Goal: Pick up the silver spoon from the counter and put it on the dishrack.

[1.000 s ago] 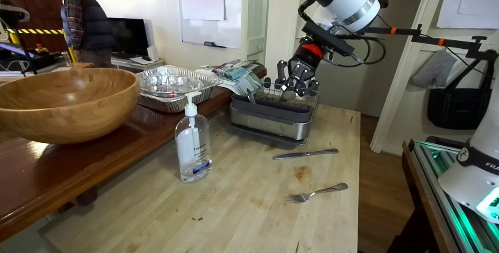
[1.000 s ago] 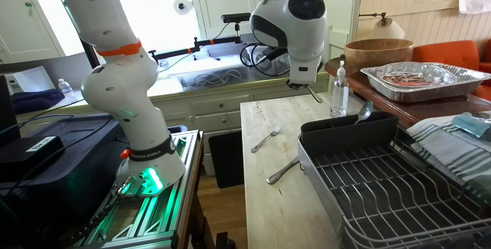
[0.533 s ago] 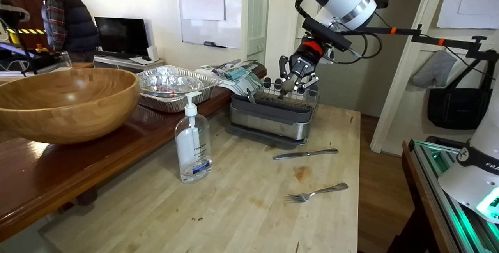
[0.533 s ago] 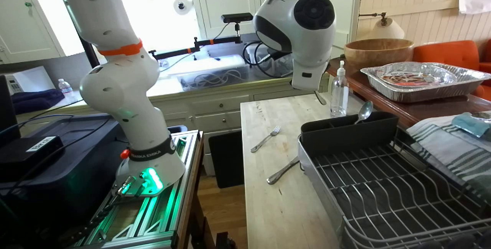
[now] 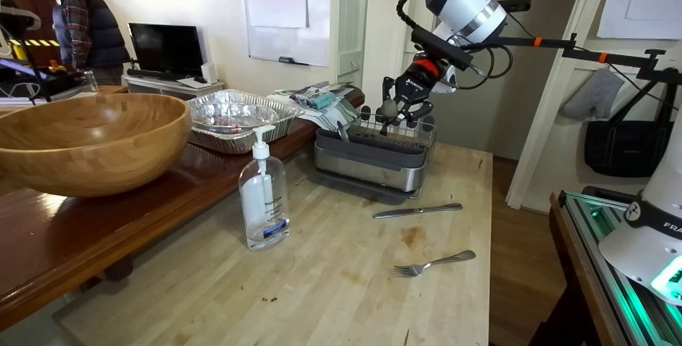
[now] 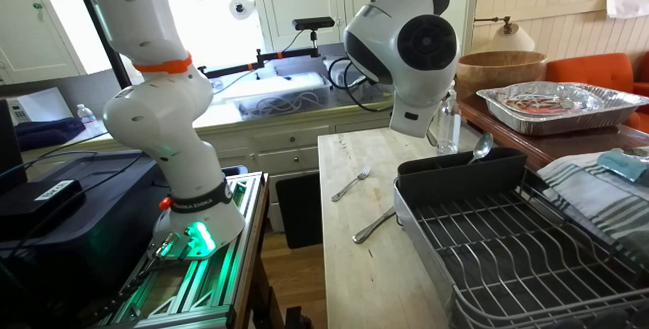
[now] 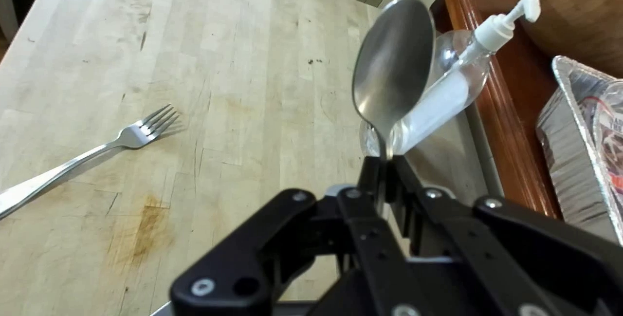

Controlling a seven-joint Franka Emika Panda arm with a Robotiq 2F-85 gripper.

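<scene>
The silver spoon [image 7: 396, 63] is held by its handle, bowl outward, in the wrist view. Its bowl shows in an exterior view [image 5: 389, 109], and a bit of it in an exterior view [image 6: 431, 139]. My gripper [image 7: 383, 165] is shut on the handle, well above the pale counter [image 7: 253, 111]. In an exterior view the gripper [image 5: 397, 117] appears over the dishrack [image 5: 367, 167]. In an exterior view the hand is just beyond the holder end of the dishrack [image 6: 423, 250], its fingers hidden behind the wrist.
A dark cutlery holder [image 6: 456, 182] on the rack holds another spoon [image 6: 481, 147]. A knife [image 5: 418, 210] and a fork [image 5: 426, 267] lie on the counter. A pump bottle [image 5: 265, 207] stands near the brown wooden surface, which bears a foil tray [image 5: 229, 141] and wooden bowl [image 5: 96, 146].
The arm has moved closer to the dishrack, carrying the spoon. The spoon bowl has tilted up and shifted slightly left in an exterior view. A person in the background has moved left.
</scene>
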